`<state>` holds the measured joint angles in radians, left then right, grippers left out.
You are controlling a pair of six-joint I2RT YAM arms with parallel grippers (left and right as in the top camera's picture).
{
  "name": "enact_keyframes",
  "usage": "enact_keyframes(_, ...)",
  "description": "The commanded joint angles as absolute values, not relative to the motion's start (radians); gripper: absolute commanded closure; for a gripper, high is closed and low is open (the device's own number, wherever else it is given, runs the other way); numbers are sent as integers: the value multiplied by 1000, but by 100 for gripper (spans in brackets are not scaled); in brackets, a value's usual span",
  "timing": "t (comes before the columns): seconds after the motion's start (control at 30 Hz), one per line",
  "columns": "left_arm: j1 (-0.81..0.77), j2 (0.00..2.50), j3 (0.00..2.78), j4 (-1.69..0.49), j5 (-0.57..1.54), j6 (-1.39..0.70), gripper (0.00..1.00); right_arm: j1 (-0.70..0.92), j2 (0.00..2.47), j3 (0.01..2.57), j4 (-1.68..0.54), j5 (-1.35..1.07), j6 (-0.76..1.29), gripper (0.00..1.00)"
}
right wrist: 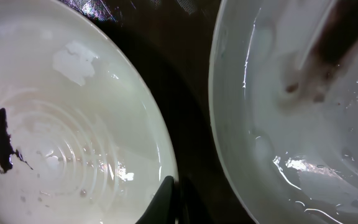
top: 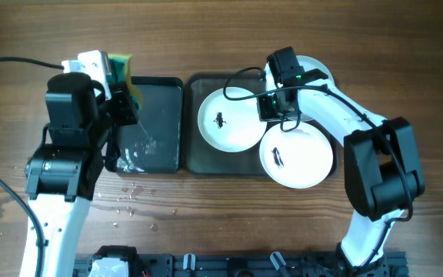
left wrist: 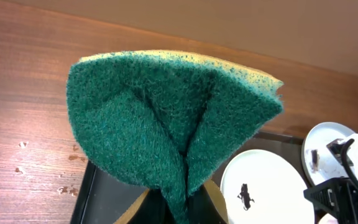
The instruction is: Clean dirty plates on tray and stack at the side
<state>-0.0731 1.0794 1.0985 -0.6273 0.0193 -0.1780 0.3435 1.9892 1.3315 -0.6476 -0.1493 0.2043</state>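
Note:
Three dirty plates are in the overhead view. One [top: 233, 127] lies at the left of the tray [top: 194, 158], one [top: 302, 158] at its front right, and one [top: 319, 71] at the back right, half hidden by my right arm. My right gripper [top: 271, 104] is between them, shut on the rim of the left plate [right wrist: 73, 124]. A second plate [right wrist: 303, 124] with a brown smear is close beside it. My left gripper [left wrist: 180, 208] is shut on a folded green sponge [left wrist: 166, 118], held above the small black tray [top: 160, 115].
Water drops [top: 129, 192] lie on the wooden table in front of the small black tray, which is wet at its front left. A black cable [top: 14, 63] runs across the back left. The left wrist view shows a smudged plate [left wrist: 260, 186].

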Motion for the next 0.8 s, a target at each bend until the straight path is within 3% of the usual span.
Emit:
enact_keyframes(0.0,-75,1097,1102,-616,6,-190,96,350,2006,1328,-640,-180,212,96)
enact_keyframes(0.33,-75,1172,1102,-622,10,-190,96,350,2006,1328,-640,-181,215,96)
enact_keyframes(0.77,-75,1259,1100,-643,10,-191,96,350,2006,1328,-603,-180,542,96)
